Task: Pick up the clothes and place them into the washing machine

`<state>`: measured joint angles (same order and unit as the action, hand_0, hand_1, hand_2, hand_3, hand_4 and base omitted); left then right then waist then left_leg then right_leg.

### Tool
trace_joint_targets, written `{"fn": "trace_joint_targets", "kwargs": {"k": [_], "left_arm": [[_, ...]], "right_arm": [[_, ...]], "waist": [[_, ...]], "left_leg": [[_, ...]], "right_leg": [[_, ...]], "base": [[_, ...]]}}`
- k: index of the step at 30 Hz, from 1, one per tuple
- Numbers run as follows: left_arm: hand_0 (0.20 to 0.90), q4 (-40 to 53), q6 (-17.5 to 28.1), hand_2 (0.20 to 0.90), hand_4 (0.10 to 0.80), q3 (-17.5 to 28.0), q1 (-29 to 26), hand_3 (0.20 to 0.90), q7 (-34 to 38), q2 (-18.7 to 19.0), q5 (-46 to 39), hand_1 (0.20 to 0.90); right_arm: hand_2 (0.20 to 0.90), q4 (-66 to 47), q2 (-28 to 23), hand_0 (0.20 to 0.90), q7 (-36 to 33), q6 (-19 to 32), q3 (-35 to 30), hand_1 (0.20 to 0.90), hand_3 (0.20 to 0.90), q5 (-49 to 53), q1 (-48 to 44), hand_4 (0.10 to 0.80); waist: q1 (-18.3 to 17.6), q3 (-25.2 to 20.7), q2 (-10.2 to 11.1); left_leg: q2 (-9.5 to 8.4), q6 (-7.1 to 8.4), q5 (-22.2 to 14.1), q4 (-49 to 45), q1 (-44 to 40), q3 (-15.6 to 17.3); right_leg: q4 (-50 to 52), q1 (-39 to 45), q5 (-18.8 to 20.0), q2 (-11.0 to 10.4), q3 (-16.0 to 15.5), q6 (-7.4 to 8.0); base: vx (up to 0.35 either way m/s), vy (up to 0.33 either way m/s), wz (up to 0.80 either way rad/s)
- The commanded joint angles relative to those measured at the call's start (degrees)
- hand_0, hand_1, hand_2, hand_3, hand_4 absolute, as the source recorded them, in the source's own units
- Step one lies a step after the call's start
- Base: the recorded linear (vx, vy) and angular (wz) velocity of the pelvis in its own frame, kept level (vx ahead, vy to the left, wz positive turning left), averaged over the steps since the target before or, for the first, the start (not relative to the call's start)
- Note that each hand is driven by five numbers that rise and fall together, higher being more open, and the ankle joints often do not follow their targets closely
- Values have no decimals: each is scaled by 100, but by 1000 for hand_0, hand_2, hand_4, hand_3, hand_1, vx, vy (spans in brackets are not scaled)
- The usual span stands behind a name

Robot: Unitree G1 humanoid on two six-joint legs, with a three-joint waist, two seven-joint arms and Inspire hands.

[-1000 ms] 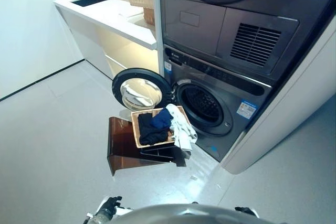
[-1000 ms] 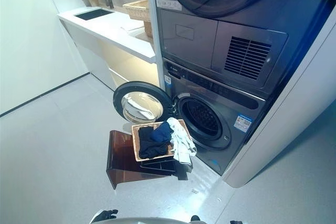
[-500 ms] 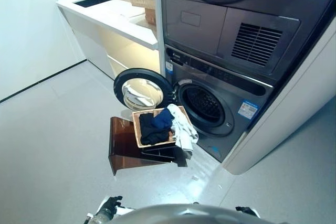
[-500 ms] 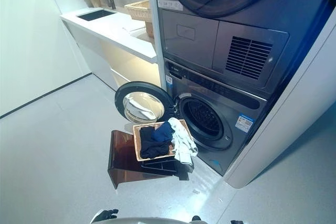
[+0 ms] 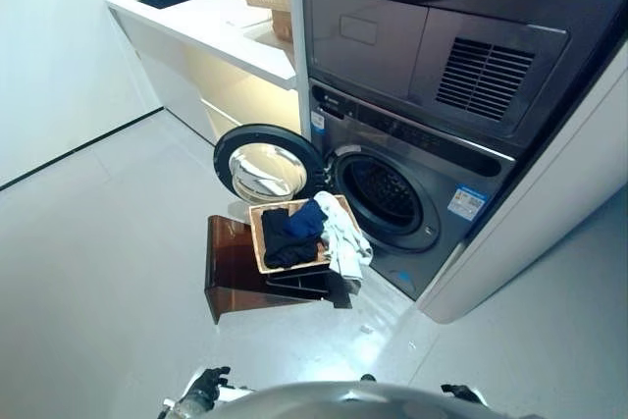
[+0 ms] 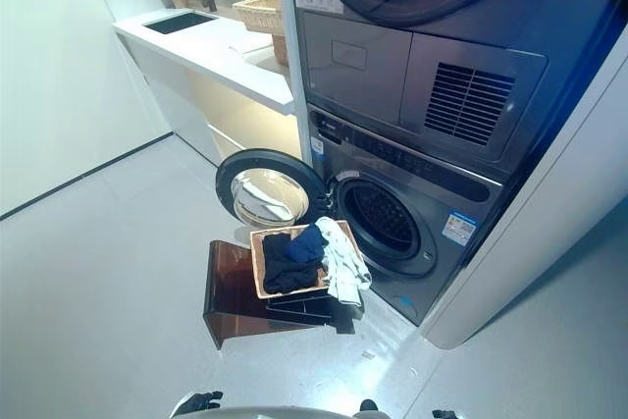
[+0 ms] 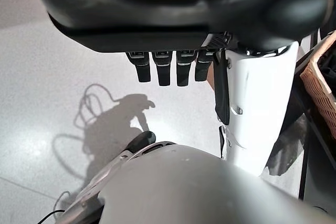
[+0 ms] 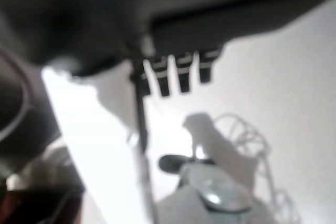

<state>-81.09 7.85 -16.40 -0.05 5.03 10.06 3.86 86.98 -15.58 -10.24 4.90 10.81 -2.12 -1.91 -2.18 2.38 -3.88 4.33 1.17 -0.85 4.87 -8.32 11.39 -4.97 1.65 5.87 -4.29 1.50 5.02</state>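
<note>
Dark clothes (image 5: 291, 238) in basket (image 5: 257, 242), far from left hand (image 5: 201, 390).

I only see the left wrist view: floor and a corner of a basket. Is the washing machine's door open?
Observer: Yes, the washing machine has its round door swung open to the left.
Operator: What's inside the basket?
Observer: Dark clothes lie in the basket, and a white cloth hangs over the side nearest the machine.
Operator: Is my right hand holding anything?
Observer: No, the right hand hangs above bare floor, fingers straight, holding nothing.
</note>
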Motion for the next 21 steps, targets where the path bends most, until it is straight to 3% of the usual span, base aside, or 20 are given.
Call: {"fn": "trace_joint_targets", "kwargs": {"k": [1, 5, 6, 9, 10, 11, 12, 13, 14, 15, 16, 17, 18, 19, 21], "left_arm": [[900, 30, 128, 900, 800, 94, -371, 900, 8, -150, -107, 900], [900, 53, 124, 900, 800, 145, -378, 900, -63, -69, -165, 900], [900, 8, 136, 900, 800, 237, -364, 900, -86, 22, -233, 900], [900, 17, 125, 900, 800, 424, -415, 900, -105, 121, -361, 900], [900, -22, 122, 900, 800, 503, -413, 900, -106, 204, -356, 900], [900, -22, 122, 900, 800, 503, -414, 900, -106, 204, -356, 900], [900, -54, 111, 900, 800, 564, -420, 900, -96, 302, -395, 900], [900, -54, 111, 900, 800, 564, -421, 900, -96, 303, -395, 900], [900, -128, 128, 900, 800, 603, -402, 900, -90, 329, -418, 900], [900, -199, 129, 900, 800, 671, -387, 900, -103, 346, -452, 900], [900, -199, 129, 900, 800, 671, -387, 900, -103, 346, -452, 900], [900, -288, 134, 900, 800, 790, -363, 900, -98, 444, -520, 900], [900, -345, 144, 900, 800, 881, -316, 900, -110, 490, -593, 900], [900, -345, 145, 900, 800, 881, -316, 900, -110, 492, -593, 900], [900, -367, 170, 900, 800, 926, -285, 900, -116, 540, -611, 900]], "right_arm": [[900, 441, -233, 900, -120, 26, 163, 900, 900, -161, -768, 800], [900, 443, -307, 900, -128, 42, 143, 900, 900, -164, -832, 800], [900, 399, -349, 900, -126, 80, 182, 900, 900, -221, -864, 800], [900, 248, -396, 900, -176, 170, 245, 900, 900, -238, -903, 800], [900, 168, -440, 900, -170, 199, 280, 900, 900, -276, -909, 800], [900, 168, -439, 900, -170, 199, 280, 900, 900, -277, -910, 800], [900, 99, -499, 900, -159, 223, 305, 900, 900, -261, -966, 800], [900, 100, -498, 900, -159, 223, 306, 900, 900, -261, -967, 800], [900, 124, -540, 900, -141, 219, 336, 900, 900, -288, -997, 800], [900, 148, -563, 900, -110, 215, 356, 900, 900, -354, -1027, 800], [900, 148, -563, 900, -110, 215, 356, 900, 900, -354, -1027, 800], [900, 141, -571, 900, -88, 196, 317, 900, 900, -355, -1032, 800], [900, 95, -600, 900, -95, 207, 264, 900, 900, -288, -1008, 800], [900, 94, -599, 900, -95, 207, 264, 900, 900, -288, -1008, 800], [900, 85, -587, 900, -79, 225, 237, 900, 900, -207, -983, 800]], "waist": [[38, 177, -43], [27, 220, -110], [21, 251, -115], [-5, 412, -10], [10, 581, 80], [1, 577, 78], [71, 777, 157], [64, 762, 161], [143, 819, 198], [134, 818, 237], [133, 818, 236], [175, 823, 280], [256, 826, 256], [258, 832, 263], [275, 811, 201]], "left_leg": [[-48, 195, -26, 13, 92, -353], [100, 262, 78, 13, 120, -370], [214, 323, 152, 13, 97, -370], [336, 348, 68, -768, 443, -468], [289, 337, 70, -1530, 801, -585], [292, 338, 58, -1558, 823, -596], [-23, 293, 164, -2132, 1257, -1055], [-29, 294, 177, -2124, 1274, -1063], [-562, 174, 53, -2137, 1639, -1560], [-669, 115, 41, -1996, 1898, -1589], [-669, 115, 41, -1997, 1899, -1590], [-532, 142, 430, -1633, 2259, -1399], [-557, 134, 686, -1247, 2536, -1393], [-562, 132, 690, -1235, 2521, -1388], [-349, 145, 831, -846, 2493, -1200]], "right_leg": [[74, 167, -342, 216, -110, -35], [139, 121, -447, 354, -59, -129], [215, 114, -547, 464, -25, -199], [436, 41, -661, 536, 23, -337], [547, 70, -702, 536, 47, -413], [549, 63, -703, 538, 37, -414], [710, -12, -709, 524, 91, -472], [710, -29, -706, 520, 83, -472], [759, -132, -732, 515, 170, -476], [741, -134, -721, 521, 214, -449], [741, -134, -721, 521, 213, -449], [706, -73, -738, 584, 267, -434], [749, -19, -836, 654, 330, -422], [751, -11, -841, 647, 334, -421], [813, 96, -1092, 715, 403, -446]], "base": [[5, -128, -5], [9, -169, -2], [26, -206, -2], [-9, -286, 9], [-3, -127, 9], [-35, -186, -7], [-36, -61, -12], [-51, -52, -39], [-8, 6, -31], [-7, 8, -32], [102, -3, -20], [205, 54, -38], [207, 54, -39], [168, 85, -38], [164, 108, -17]]}}
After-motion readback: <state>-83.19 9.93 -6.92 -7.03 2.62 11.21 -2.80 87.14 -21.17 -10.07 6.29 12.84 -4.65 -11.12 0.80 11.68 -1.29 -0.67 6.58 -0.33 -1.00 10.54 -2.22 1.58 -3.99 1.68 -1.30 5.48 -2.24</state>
